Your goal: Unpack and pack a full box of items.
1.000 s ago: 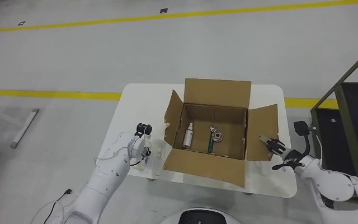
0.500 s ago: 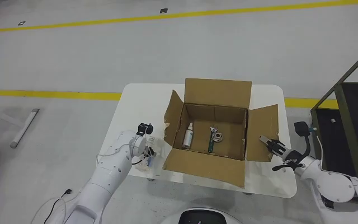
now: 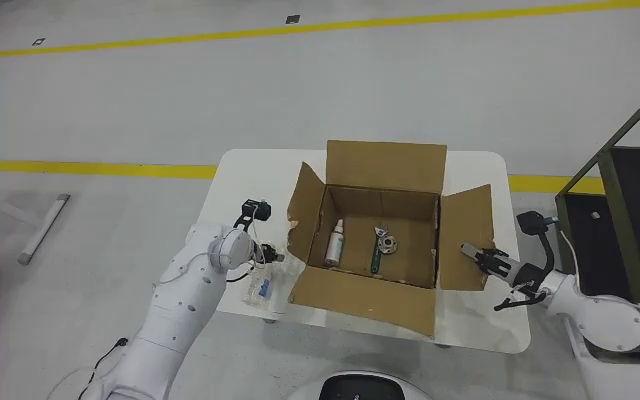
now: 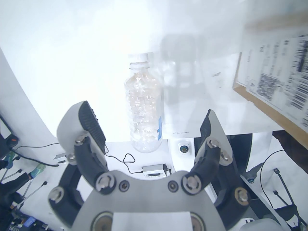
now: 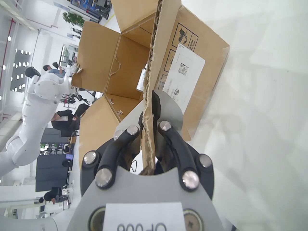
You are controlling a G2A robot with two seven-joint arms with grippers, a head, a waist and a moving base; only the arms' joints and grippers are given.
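An open cardboard box [image 3: 362,292] sits mid-table, holding a white spray bottle [image 3: 335,242] and a green-handled tool [image 3: 379,247]. A clear plastic bottle [image 3: 261,288] lies on the table left of the box, also seen from the left wrist [image 4: 144,111]. My left gripper [image 3: 270,256] hovers just above the bottle, open and empty [image 4: 151,123]. My right gripper [image 3: 481,258] is shut on the box's right flap [image 5: 154,56], with the cardboard edge between its fingers [image 5: 148,111].
The white table [image 3: 480,330] has bare surface in front of and to the right of the box. The bottle lies close to the table's front left edge. A dark metal rack [image 3: 600,210] stands beyond the table's right side.
The left gripper has let go of the plastic bottle, which now lies on the table, and has drawn back from it. The right gripper shifted slightly with the flap.
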